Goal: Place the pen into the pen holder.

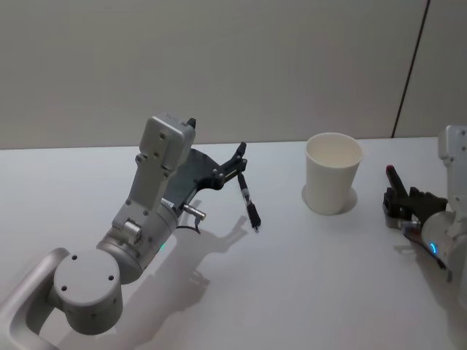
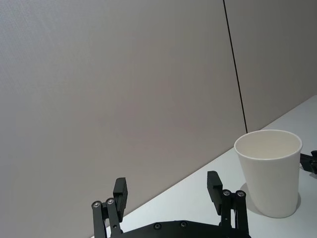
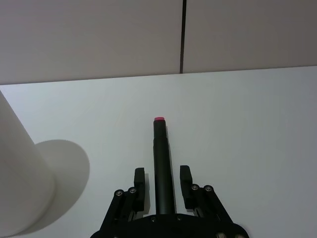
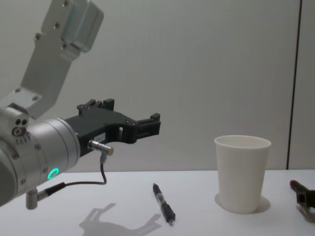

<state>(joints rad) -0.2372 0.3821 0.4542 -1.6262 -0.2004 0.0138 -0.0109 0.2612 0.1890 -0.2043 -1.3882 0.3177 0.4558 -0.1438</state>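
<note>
A black pen with a clear section [image 1: 250,205] [image 4: 163,203] lies flat on the white table, left of the pen holder. The pen holder [image 1: 333,173] [image 2: 270,171] [image 4: 242,173] is a white paper cup, standing upright and empty. My left gripper [image 1: 241,162] [image 2: 167,188] [image 4: 155,125] hangs open above the table, over the lying pen, with nothing between its fingers. My right gripper [image 1: 398,197] [image 3: 162,176] sits low on the table right of the cup. A second black pen with a red end [image 3: 161,148] [image 1: 392,175] [image 4: 295,186] lies between its fingers, with gaps showing on both sides.
The white table [image 1: 306,284] runs back to a plain grey wall. A dark vertical seam [image 2: 235,64] in the wall stands behind the cup. The left arm's large silver body [image 1: 139,233] fills the near left.
</note>
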